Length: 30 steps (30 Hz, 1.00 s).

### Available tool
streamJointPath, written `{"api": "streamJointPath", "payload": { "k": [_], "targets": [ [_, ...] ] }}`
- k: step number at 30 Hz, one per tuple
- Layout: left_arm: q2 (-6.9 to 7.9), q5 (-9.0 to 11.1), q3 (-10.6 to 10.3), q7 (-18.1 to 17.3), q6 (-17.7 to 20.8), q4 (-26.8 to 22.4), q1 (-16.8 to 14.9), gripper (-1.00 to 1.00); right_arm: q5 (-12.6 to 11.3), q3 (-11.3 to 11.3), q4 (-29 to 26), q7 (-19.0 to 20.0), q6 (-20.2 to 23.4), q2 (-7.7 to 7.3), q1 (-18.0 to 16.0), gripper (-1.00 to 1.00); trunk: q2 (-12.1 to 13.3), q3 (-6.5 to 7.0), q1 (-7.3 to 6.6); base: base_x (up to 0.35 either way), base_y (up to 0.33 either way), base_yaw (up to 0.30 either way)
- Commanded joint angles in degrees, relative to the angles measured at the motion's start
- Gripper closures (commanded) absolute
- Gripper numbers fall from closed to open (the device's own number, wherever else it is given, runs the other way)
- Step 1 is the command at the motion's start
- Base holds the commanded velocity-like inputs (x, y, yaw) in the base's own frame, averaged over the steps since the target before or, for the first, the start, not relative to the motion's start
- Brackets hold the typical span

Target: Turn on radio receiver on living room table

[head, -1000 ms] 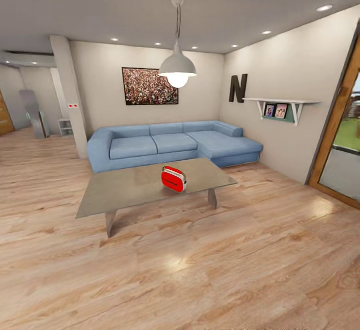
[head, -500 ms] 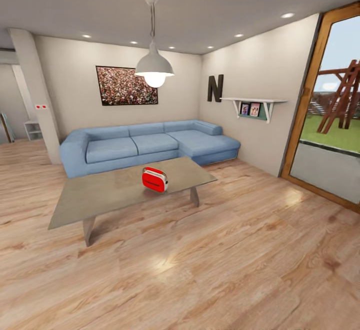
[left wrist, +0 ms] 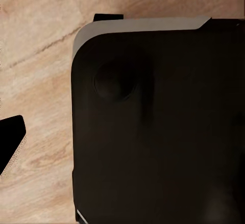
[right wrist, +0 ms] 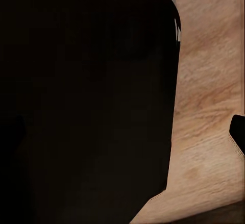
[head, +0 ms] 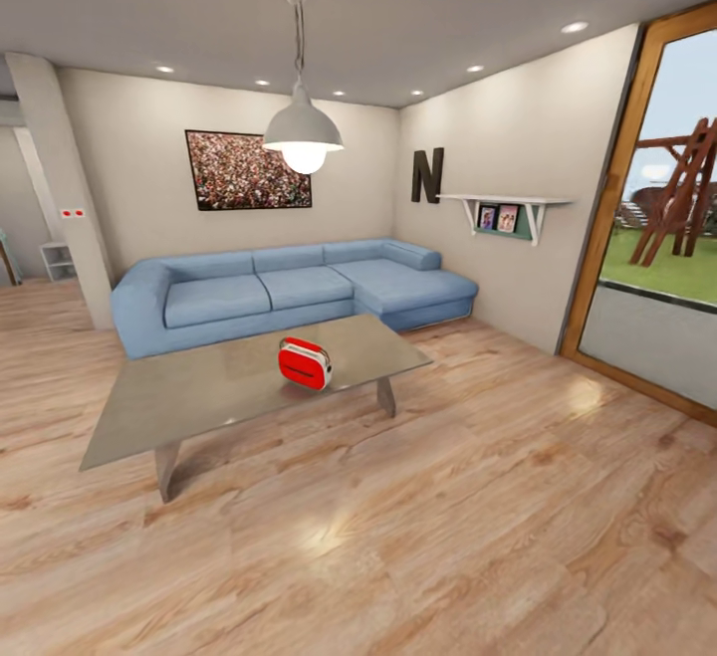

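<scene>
The radio receiver (head: 305,363) stands upright on the desk (head: 179,397), near its right half, its long axis running across my view. Behind the desk is the blue sofa (head: 289,288). The receiver lies well ahead of me, slightly left of centre. My hands I cannot judge, open or closed; my wrist cameras see dark body panels over the wood floor (left wrist: 41,50).

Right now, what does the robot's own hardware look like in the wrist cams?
Little to go on. Both wrist views show a large matte black body with rounded corners and a thin light grey edge trim, over wood floor. Left view adds a shallow round recess in the black panel. No cables or markings visible; fingers can't be made out.
</scene>
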Motion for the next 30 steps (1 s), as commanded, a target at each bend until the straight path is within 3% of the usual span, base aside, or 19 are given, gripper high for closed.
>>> {"api": "streamJointPath", "payload": {
  "k": [1, 30],
  "targets": [
    [0.0, 0.0, 0.0, 0.0, 0.0, 0.0, 0.0, -1.0, 0.0, 0.0, 0.0, 0.0, 0.0, 0.0, 0.0, -1.0, 0.0, 0.0, 0.0, 0.315, 0.0, -0.001],
    [0.0, 0.1, 0.0, 0.0, 0.0, 0.0, 0.0, -1.0, 0.0, 0.0, 0.0, 0.0, -0.1, 0.0, 0.0, -1.0, 0.0, 0.0, 0.0, 0.324, 0.0, 0.0]
  ]
}}
